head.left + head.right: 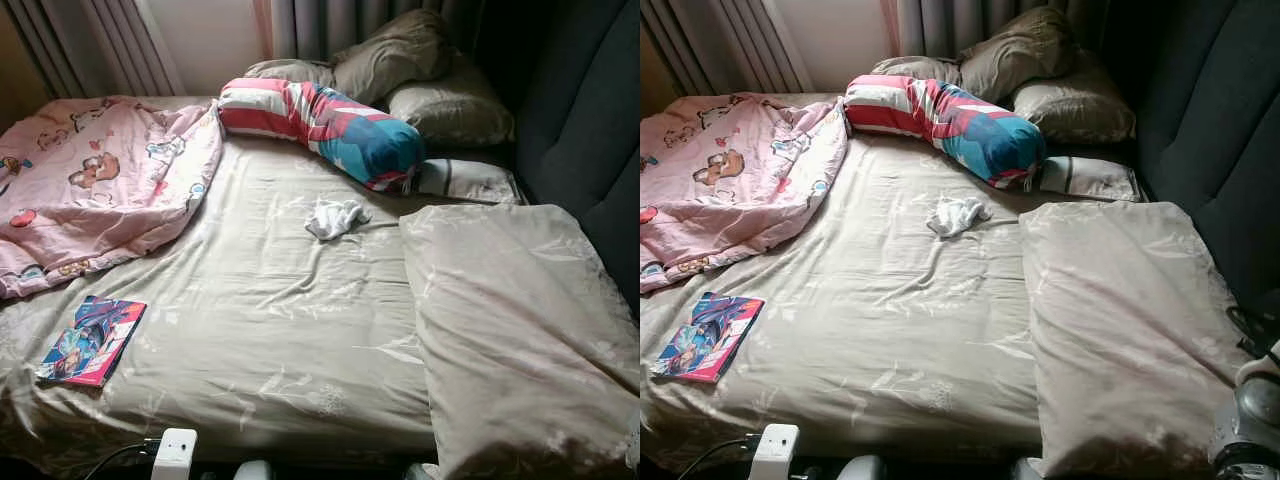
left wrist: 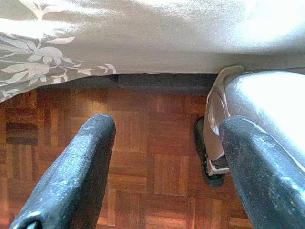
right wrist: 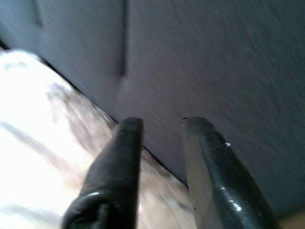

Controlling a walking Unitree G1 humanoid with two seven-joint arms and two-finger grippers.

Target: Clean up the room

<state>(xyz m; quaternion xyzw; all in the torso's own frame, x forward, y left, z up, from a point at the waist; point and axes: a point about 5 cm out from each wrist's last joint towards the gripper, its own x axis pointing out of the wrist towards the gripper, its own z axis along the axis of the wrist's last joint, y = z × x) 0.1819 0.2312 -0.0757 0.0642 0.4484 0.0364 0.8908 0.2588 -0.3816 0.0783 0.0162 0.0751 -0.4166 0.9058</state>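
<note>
White camera housing on my left arm, with its cable, sits nearest me, at the side edge of the bed (image 1: 270,330). I'm standing at that edge with nothing in hand. Left gripper (image 2: 162,162) hangs low over the parquet floor (image 2: 143,157) just off the bed edge, fingers spread, empty. Right gripper (image 3: 159,138) is up by the dark headboard panel (image 3: 214,62) on my right, above the bedding, fingers parted with a narrow gap, also empty.

My read: survey or approach step, no pick started yet.

Count, near to far:
- 1 book (image 1: 92,341), near left corner of the bed
- 1 large flat pillow (image 1: 520,320), right side
- 1 pink blanket (image 1: 95,180), bunched on the left
- 1 white cloth (image 1: 335,217), mid-bed, well apart from the rest
- 1 striped bolster (image 1: 325,125), lying across
- 4 pillows at the head, as far as I can tell

Likely next: the book is closest, on my left side. That calls for raising the left arm over the edge and closing on the book's near edge.
</note>
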